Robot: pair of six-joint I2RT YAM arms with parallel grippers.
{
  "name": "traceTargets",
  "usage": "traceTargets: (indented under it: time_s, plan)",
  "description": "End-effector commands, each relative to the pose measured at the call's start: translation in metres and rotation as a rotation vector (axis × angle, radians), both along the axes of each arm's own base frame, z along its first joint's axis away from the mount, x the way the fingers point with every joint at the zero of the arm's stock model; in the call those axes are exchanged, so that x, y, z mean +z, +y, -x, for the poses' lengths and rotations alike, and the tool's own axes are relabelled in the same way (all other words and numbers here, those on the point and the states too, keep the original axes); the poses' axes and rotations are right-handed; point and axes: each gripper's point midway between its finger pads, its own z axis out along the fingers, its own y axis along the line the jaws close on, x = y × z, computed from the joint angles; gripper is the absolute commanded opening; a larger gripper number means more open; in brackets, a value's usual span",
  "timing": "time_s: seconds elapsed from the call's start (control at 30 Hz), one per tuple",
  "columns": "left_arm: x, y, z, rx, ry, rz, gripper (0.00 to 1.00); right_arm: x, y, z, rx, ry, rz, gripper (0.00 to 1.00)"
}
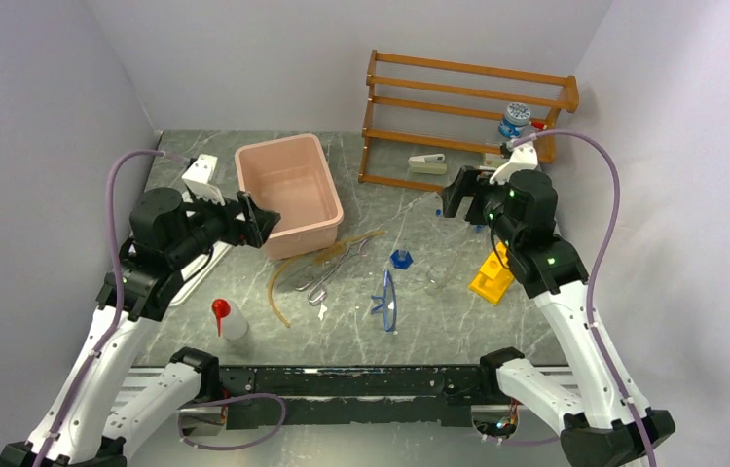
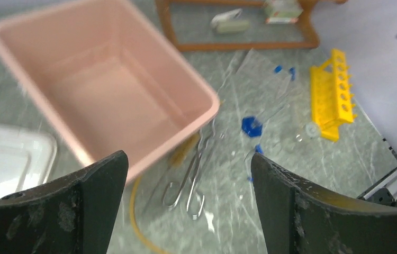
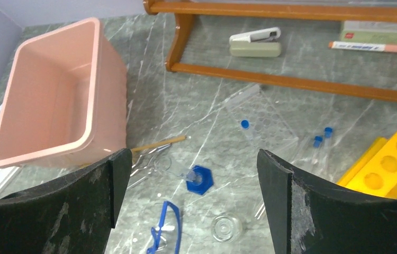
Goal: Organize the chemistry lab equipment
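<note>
I have the left jaws and right jaws spread wide, holding nothing. Tongs [image 1: 327, 277], amber tubing [image 1: 276, 287], goggles [image 1: 385, 304], blue hexagonal piece [image 1: 400, 259] and small glass [image 1: 435, 283] lie midway across the tabletop [image 1: 400, 209]. The yellow rack [image 1: 491, 277] is by its right edge and the wash bottle [image 1: 228, 321] toward the near-left corner.

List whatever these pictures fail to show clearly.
1. Yellow rack: top view, right arm covers its far end.
2. Shelf jar: top view, label too small to read.
3. Amber tubing: left wrist view, blurred, cut off by bottom edge.
</note>
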Motion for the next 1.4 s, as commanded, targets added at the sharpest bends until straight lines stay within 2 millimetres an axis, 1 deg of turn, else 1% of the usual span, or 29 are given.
traceTargets:
  time_s: [0.0, 0.1, 0.17, 0.23, 0.3, 0.43, 0.47, 0.63, 0.7, 0.73, 0.8, 0.83, 0.9, 1.07, 1.17, 1.2, 1.27, 1.3, 1.37]
  plan:
    - [-0.044, 0.056, 0.019, 0.333, 0.301, -0.083, 0.9, -0.018, 0.016, 0.002, 0.055, 0.07, -0.052, 0.9]
    - [-0.082, 0.091, 0.048, 0.561, 0.546, -0.142, 0.91, -0.029, 0.018, 0.002, 0.039, 0.1, -0.086, 0.89]
    - [-0.102, 0.101, 0.065, 0.622, 0.652, -0.183, 0.93, -0.032, 0.018, 0.001, 0.027, 0.107, -0.107, 0.89]
    - [-0.117, 0.107, 0.078, 0.66, 0.73, -0.208, 0.95, -0.035, 0.02, 0.0, 0.024, 0.11, -0.125, 0.89]
    - [-0.13, 0.109, 0.089, 0.667, 0.78, -0.222, 0.97, -0.037, 0.021, -0.002, 0.018, 0.116, -0.138, 0.89]
    - [-0.156, 0.111, 0.108, 0.679, 0.869, -0.244, 0.97, -0.042, 0.023, -0.006, 0.011, 0.133, -0.149, 0.89]
    - [-0.162, 0.111, 0.111, 0.681, 0.884, -0.246, 0.97, -0.041, 0.024, -0.006, 0.017, 0.134, -0.149, 0.89]
    - [-0.192, 0.095, 0.115, 0.616, 0.958, -0.22, 0.97, -0.045, 0.025, -0.008, 0.018, 0.142, -0.148, 0.89]
    - [-0.201, 0.095, 0.118, 0.625, 0.989, -0.221, 0.97, -0.047, 0.024, -0.008, 0.012, 0.147, -0.148, 0.89]
    - [-0.205, 0.096, 0.119, 0.634, 1.0, -0.226, 0.96, -0.047, 0.024, -0.008, 0.007, 0.147, -0.153, 0.89]
    - [-0.208, 0.098, 0.12, 0.65, 1.008, -0.233, 0.86, -0.049, 0.024, -0.008, 0.003, 0.148, -0.163, 0.89]
    - [-0.209, 0.098, 0.119, 0.658, 1.011, -0.234, 0.84, -0.05, 0.025, -0.009, 0.001, 0.151, -0.168, 0.89]
    - [-0.213, 0.098, 0.118, 0.663, 1.021, -0.246, 0.81, -0.052, 0.025, -0.009, -0.001, 0.156, -0.17, 0.89]
    - [-0.226, 0.098, 0.113, 0.669, 1.045, -0.272, 0.78, -0.055, 0.025, -0.012, -0.005, 0.16, -0.162, 0.89]
    - [-0.231, 0.096, 0.114, 0.667, 1.062, -0.27, 0.7, -0.054, 0.024, -0.015, -0.01, 0.161, -0.151, 0.89]
    - [-0.23, 0.098, 0.113, 0.678, 1.057, -0.276, 0.66, -0.053, 0.024, -0.016, -0.008, 0.159, -0.148, 0.89]
    - [-0.223, 0.101, 0.109, 0.692, 1.028, -0.279, 0.57, -0.053, 0.024, -0.018, -0.009, 0.156, -0.145, 0.88]
    - [-0.216, 0.103, 0.105, 0.7, 1.006, -0.278, 0.53, -0.052, 0.024, -0.018, -0.008, 0.153, -0.142, 0.88]
    - [-0.197, 0.104, 0.094, 0.707, 0.947, -0.266, 0.47, -0.053, 0.025, -0.02, -0.008, 0.154, -0.141, 0.88]
